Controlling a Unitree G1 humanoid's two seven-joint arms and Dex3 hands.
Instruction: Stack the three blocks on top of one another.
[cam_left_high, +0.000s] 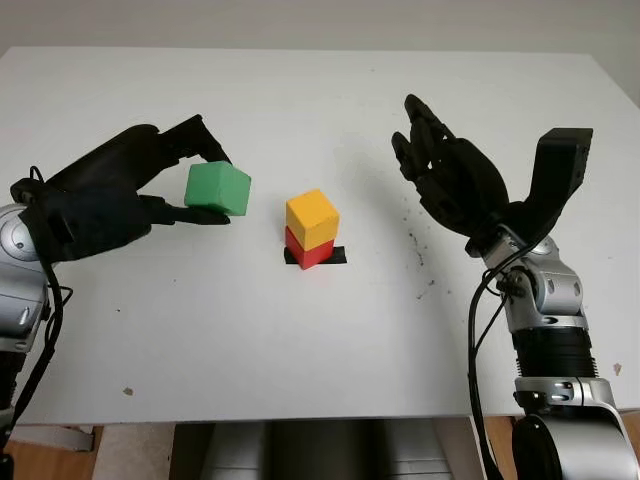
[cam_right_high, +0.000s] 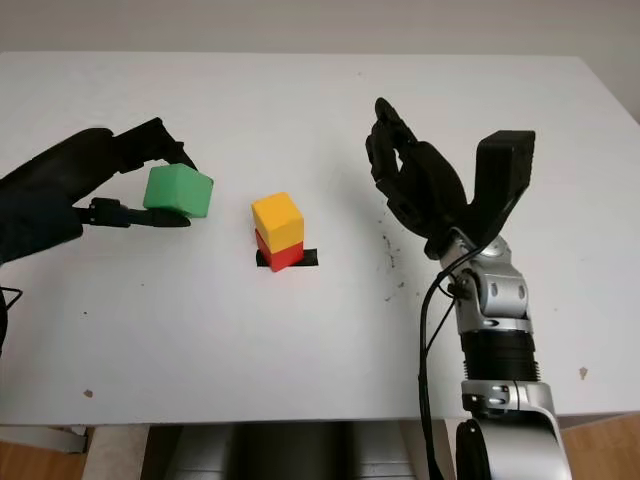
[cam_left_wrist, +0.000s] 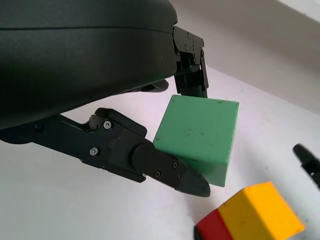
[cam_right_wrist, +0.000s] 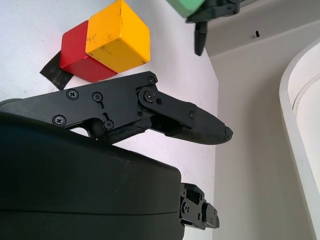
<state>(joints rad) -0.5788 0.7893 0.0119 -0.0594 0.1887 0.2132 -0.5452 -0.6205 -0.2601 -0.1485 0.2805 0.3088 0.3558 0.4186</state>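
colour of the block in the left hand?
Green block, gripped by the left hand; clearest in the left wrist view.

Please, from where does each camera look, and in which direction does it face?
Left eye, head: down at the table, both arms, green block in left hand.
Right eye: same scene, right hand open beside the stack.
Left wrist: beside its hand, at the green block.
Right wrist: beside its hand, toward yellow block on red block.
All share the stack.
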